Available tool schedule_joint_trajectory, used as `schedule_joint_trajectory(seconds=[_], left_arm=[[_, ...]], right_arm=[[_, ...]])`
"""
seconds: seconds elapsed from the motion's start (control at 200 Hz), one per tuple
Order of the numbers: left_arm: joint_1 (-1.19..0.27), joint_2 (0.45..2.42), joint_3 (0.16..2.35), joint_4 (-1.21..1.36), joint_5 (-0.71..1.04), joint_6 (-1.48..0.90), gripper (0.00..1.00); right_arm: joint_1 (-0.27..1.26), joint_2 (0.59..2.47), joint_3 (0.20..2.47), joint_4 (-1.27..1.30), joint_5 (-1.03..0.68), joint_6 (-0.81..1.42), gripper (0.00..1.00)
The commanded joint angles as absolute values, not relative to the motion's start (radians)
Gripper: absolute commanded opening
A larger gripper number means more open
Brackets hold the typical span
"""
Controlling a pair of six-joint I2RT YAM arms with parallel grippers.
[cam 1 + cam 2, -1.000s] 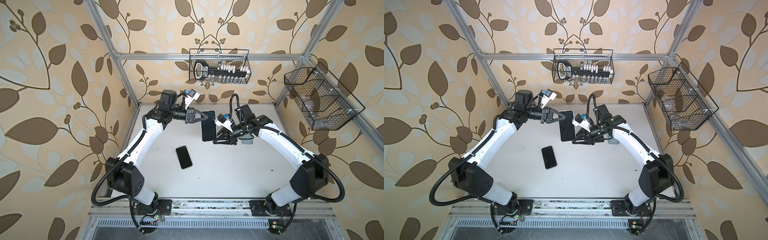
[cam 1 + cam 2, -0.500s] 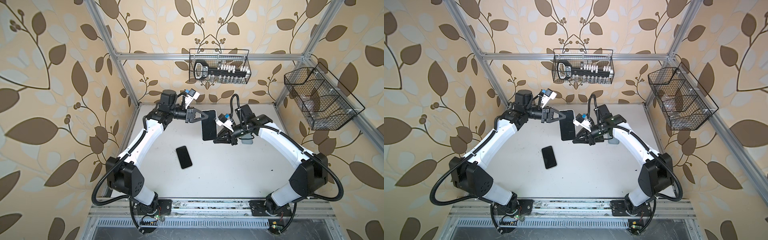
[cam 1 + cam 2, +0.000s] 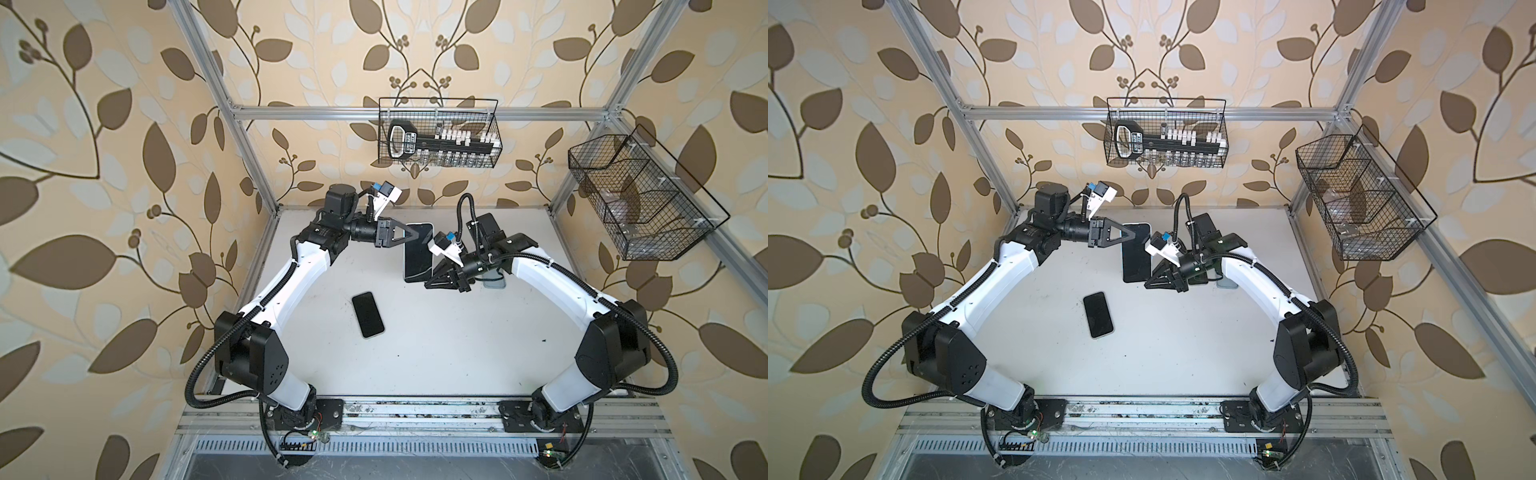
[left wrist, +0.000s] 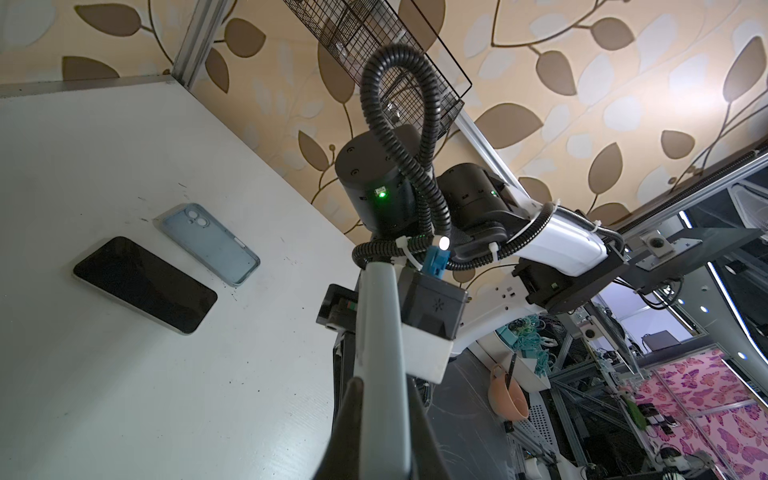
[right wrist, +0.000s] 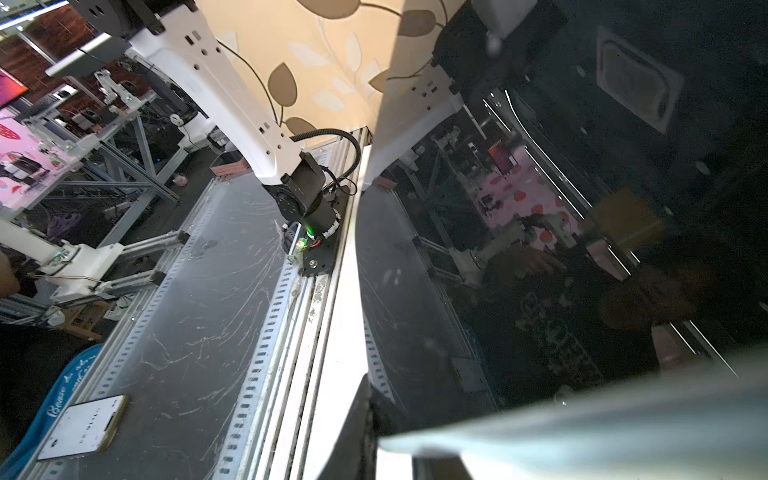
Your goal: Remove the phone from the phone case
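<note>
Cased phone [image 3: 417,253]: hanging above the surface [image 3: 457,353], between both arms.
Left fingers [image 3: 409,237]: pinching one long edge, closed tight.
Right fingers [image 3: 436,284]: sitting at its near corner; cannot tell whether gripping.
Handling: probably behaving as rigid, fragile glass inside a bendy, slippery case; peeling a case corner is looking best.
Writing: nothing showing legibly.

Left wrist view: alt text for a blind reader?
The left claw grips a cased phone edge-on in the foreground. Behind it is the right arm; on the white table lie a black phone and an empty pale-blue case.
</note>
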State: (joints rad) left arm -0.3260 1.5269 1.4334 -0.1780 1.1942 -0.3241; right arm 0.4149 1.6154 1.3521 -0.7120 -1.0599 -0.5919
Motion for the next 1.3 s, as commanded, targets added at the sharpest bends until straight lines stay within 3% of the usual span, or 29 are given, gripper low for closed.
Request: schedule_joint_trajectory(seconds=[0.0, 0.36, 0.805, 1.035, 1.295], left_arm=[[-0.408, 1.396, 1.468, -0.143, 1.425, -0.394, 0.0], [-0.411, 1.411, 1.478, -0.207, 1.482, -0.319, 0.0], [-0.408, 1.396, 1.483, -0.263, 1.518, -0.247, 0.0], [-0.403, 1.416, 1.508, -0.269, 1.498, -0.249, 0.0], [-0.378, 1.482, 1.543, -0.278, 1.406, -0.306, 0.0]], right_arm=[[0.437, 1.652, 1.293, -0.546, -0.83, -0.535, 0.16], [0.434, 1.591, 1.196, -0.419, -0.716, -0.504, 0.17], [0.336, 1.567, 1.144, -0.413, -0.903, -0.474, 0.2], [0.335, 1.544, 1.159, -0.533, -0.974, -0.474, 0.38], [0.324, 1.375, 1.077, -0.449, -1.009, -0.313, 0.59]])
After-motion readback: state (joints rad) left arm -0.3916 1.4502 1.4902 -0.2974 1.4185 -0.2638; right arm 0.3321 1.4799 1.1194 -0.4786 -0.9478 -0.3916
